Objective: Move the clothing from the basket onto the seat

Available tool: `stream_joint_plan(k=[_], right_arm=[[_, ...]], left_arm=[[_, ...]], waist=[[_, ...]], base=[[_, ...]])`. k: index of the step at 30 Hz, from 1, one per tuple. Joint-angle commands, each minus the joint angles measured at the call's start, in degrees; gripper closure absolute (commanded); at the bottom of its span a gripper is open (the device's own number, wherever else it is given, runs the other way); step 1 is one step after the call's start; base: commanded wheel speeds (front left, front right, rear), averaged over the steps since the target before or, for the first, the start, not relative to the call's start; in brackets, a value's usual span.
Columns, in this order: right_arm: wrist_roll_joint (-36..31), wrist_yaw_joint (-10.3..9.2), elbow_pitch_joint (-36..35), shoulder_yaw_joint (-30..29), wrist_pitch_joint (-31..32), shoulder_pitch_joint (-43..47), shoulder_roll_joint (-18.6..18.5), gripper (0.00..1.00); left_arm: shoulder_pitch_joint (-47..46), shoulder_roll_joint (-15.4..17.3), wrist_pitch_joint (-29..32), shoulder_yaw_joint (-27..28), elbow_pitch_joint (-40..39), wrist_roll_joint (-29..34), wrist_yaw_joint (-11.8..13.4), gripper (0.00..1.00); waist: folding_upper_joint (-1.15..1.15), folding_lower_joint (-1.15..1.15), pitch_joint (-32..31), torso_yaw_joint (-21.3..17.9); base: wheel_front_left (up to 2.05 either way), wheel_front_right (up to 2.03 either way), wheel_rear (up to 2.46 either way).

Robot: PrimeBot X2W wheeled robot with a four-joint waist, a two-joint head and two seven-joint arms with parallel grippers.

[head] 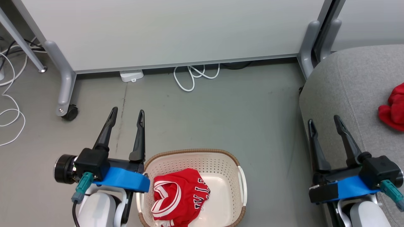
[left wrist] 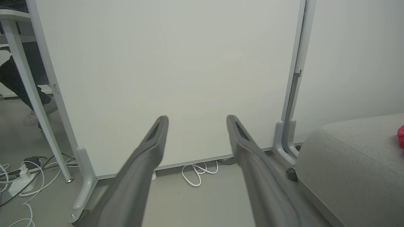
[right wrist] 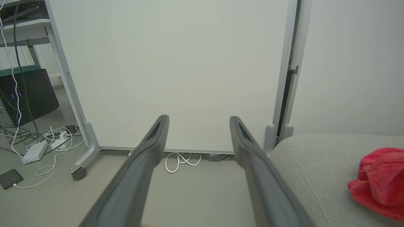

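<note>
A red jersey [head: 179, 197] with white stripes and white and dark lettering lies crumpled in the cream basket [head: 221, 164] on the floor at the bottom centre. A plain red garment [head: 393, 108] rests on the grey seat [head: 350, 82] at the right, also seen in the right wrist view [right wrist: 378, 183] and at the edge of the left wrist view [left wrist: 401, 136]. My left gripper [head: 127, 114] stands open just left of the basket, fingers pointing away over the floor. Over the seat's left edge my right gripper [head: 323, 120] is open and empty.
A white wheeled partition [head: 170, 31] stands ahead, with a caster [head: 70, 112] at its left foot. White cable loops [head: 195, 75] and a power block [head: 131, 75] lie at its base. More cables [head: 9, 94] trail on the floor at the left. A person's legs and shoe [left wrist: 31, 116] show behind the partition.
</note>
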Motion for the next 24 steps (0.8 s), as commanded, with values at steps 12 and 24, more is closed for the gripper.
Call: stream_joint_plan(k=[12, 24], right_arm=[[0.4, 0.01, 2.7, -0.4, 0.0, 3.1, 0.6, 0.0], [1.1, 0.01, 3.7, -0.1, 0.0, 3.5, 0.6, 0.0]], left_arm=[[3.7, -1.4, -0.2, 2.8, 1.3, 2.3, -1.7, 0.0], [4.5, -2.0, -0.2, 4.3, 0.8, 3.1, -2.2, 0.0]], waist=[[0.0, 0.01, -1.5, 0.2], [0.0, 0.01, -2.2, -0.1]], base=[[0.0, 0.0, 0.0], [0.0, 0.0, 0.0]])
